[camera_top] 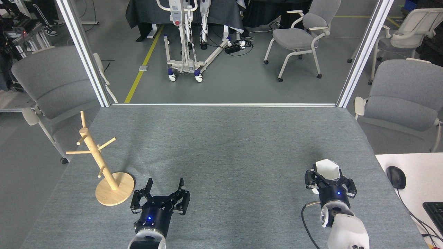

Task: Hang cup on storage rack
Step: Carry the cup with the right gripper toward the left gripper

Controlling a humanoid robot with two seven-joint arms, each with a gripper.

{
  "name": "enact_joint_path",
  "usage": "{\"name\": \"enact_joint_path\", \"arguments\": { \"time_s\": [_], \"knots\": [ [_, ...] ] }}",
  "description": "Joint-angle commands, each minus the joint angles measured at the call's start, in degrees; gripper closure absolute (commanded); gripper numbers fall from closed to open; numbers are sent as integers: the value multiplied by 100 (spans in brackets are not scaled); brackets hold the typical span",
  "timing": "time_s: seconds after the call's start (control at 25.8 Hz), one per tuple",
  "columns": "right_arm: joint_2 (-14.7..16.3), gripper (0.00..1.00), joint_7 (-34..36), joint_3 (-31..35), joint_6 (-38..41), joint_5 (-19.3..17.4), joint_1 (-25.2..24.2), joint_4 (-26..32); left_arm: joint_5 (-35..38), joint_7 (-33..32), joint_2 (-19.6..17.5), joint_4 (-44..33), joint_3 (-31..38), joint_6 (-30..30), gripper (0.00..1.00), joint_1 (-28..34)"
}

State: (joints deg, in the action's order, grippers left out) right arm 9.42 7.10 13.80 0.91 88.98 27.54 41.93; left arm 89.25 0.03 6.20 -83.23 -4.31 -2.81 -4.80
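The cup (pixel 327 168), white and faceted, sits near the table's right side with its rim tipped slightly to the left. My right gripper (pixel 327 179) is directly below it in the head view, its black fingers clasped around the cup's lower body. The storage rack (pixel 98 160), a slanted wooden post with thin pegs on a round disc base, stands at the left side of the table. My left gripper (pixel 165 186) is just right of the rack's base, open, with nothing between its fingers.
The grey table (pixel 221 145) ends at a metal frame rail at the back. A white desk with a black mouse (pixel 396 177) and a keyboard (pixel 435 214) adjoins the right edge. Grey chairs (pixel 57 86) stand at both sides.
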Motion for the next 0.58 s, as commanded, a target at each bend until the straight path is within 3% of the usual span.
{"name": "enact_joint_path", "arguments": {
  "time_s": [0.0, 0.12, 0.23, 0.35, 0.43, 0.54],
  "knots": [
    [24, 50, -33, 0, 234, 23, -3, 17, -4, 5, 21, -26, 0, 0, 1, 14],
    [42, 55, -516, 0, 638, -3, -20, 325, 5, 23, 21, -53, 0, 0, 1, 14],
    [341, 55, -1491, 26, 1034, -152, -91, 1414, 5, 155, 4, -123, -9, 44, 1, 40],
    [341, 55, -2160, 9, 1016, -645, -293, 2469, 31, 216, -23, -229, -53, 61, 1, 76],
    [332, 59, -2283, -61, 920, -777, -530, 3128, 93, 234, -31, -290, -114, 96, 1, 146],
    [183, 61, -2318, -237, 462, -803, -1004, 4016, 339, 304, -128, -343, -738, 290, 1, 190]
  ]
}}
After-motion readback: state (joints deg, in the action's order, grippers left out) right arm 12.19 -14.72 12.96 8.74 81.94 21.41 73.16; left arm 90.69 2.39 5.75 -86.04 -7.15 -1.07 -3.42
